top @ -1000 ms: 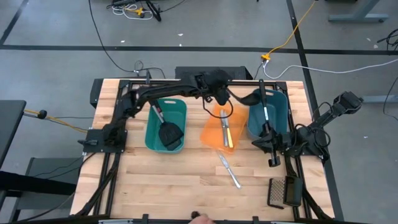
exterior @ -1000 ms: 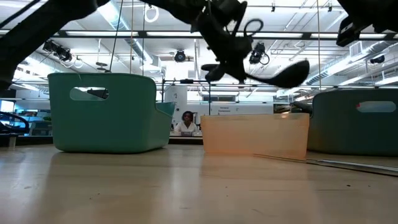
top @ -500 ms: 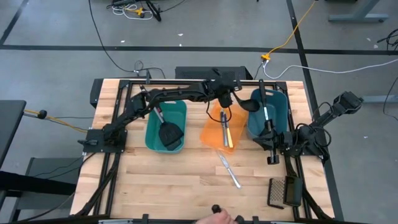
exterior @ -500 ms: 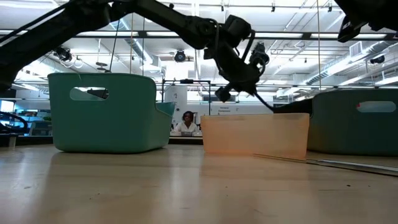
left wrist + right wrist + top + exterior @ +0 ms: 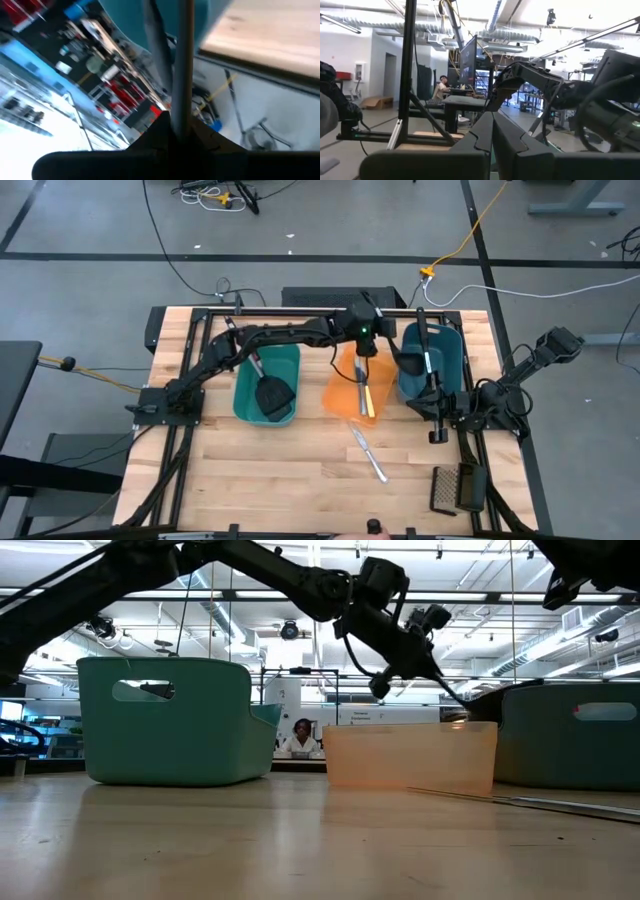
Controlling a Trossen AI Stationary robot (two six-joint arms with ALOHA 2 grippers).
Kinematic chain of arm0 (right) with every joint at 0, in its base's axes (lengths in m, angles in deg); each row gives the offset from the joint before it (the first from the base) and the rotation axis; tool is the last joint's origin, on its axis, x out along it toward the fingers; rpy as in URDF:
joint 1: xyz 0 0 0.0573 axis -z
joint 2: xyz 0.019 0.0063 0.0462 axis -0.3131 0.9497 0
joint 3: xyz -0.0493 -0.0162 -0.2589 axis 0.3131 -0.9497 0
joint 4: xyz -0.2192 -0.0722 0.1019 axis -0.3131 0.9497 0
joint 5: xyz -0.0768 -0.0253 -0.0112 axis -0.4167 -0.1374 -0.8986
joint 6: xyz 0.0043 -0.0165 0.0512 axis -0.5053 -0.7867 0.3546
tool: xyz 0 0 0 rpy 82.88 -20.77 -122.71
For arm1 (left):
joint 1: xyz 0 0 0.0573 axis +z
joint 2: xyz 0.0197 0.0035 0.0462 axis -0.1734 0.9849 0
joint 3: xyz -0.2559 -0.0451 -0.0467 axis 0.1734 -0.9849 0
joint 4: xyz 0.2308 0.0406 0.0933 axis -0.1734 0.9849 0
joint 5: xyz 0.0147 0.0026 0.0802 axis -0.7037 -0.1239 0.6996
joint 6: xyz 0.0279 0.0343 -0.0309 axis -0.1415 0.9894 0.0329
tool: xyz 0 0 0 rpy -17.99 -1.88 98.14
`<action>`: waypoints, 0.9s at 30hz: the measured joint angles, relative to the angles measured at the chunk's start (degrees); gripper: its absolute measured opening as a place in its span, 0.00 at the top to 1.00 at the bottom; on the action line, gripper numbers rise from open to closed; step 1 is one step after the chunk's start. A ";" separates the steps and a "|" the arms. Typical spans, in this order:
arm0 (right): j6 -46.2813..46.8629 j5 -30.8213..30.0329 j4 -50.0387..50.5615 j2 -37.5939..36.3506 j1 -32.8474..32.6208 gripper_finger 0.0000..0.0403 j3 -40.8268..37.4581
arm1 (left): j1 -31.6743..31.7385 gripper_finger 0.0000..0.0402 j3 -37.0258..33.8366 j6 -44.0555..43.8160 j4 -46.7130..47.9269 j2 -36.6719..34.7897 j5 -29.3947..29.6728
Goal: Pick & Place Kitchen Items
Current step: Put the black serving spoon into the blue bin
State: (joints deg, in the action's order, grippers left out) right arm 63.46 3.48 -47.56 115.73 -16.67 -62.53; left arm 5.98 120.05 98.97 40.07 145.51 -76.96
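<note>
**Wooden table, wide bare front, three bins along the back**

Bare wood (image 5: 260, 470) fills the front, apart from one silver knife (image 5: 368, 455) lying diagonally and a dark mesh object (image 5: 456, 488) near the right edge. Left gripper (image 5: 372, 340) reaches over the orange bin (image 5: 342, 392), pinching a black ladle (image 5: 408, 358) whose scoop hangs down over the blue bin (image 5: 452, 362). Right gripper (image 5: 435, 435) hovers at the table's right side, fingers pressed together.

The left gripper (image 5: 372, 345) holds a black ladle (image 5: 405, 353). Its scoop hangs over the dark teal bin (image 5: 447, 350) just beside the gripper. The orange bin (image 5: 345, 388) sits right below it. The right gripper (image 5: 436, 435) hovers close by, near a mesh thing (image 5: 457, 489).
</note>
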 joint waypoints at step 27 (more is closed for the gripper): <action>0.18 -2.97 0.89 -0.02 0.00 0.97 0.00 | -1.06 0.92 0.05 1.47 -0.68 3.56 -6.31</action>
State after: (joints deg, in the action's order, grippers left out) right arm 63.64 0.52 -46.67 115.71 -16.67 -62.53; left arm 4.92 120.10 100.44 39.40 149.07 -83.27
